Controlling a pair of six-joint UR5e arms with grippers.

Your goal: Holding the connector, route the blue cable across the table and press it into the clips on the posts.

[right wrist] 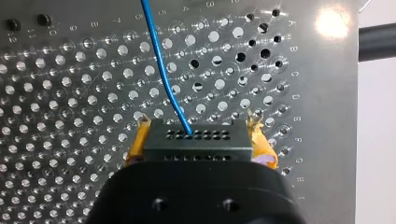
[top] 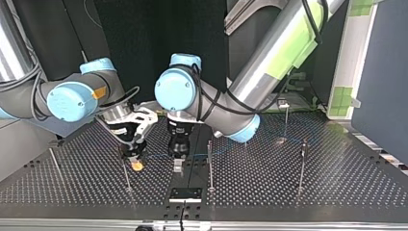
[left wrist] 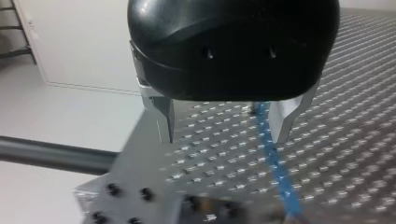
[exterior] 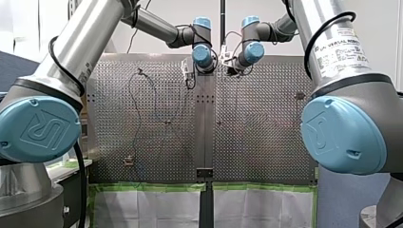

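Posts: thin uprights, nearest post (top: 210,166) at 6 o'clock of the right hand in the top view; clips too small to read.
Right hand: right hand (right wrist: 198,126), yellow pads (right wrist: 264,147) clamped on the black connector (right wrist: 196,144), well above the tabletop (right wrist: 70,116).
Left hand: left hand (left wrist: 223,135) at 3 o'clock of the right hand in the top view; metal fingers (left wrist: 161,116) apart, holding nothing; the blue cable (left wrist: 275,163) passes between them, close to one finger.
Cable run: leaves the connector's face and runs ahead over the tabletop, toward farther posts at about 2 o'clock.
Handling (judgement): cable is light, thin and floppy, and needs tension to hold a line. The connector is rigid, so it is the best grip point; pinch the cable close beside each clip to seat it.
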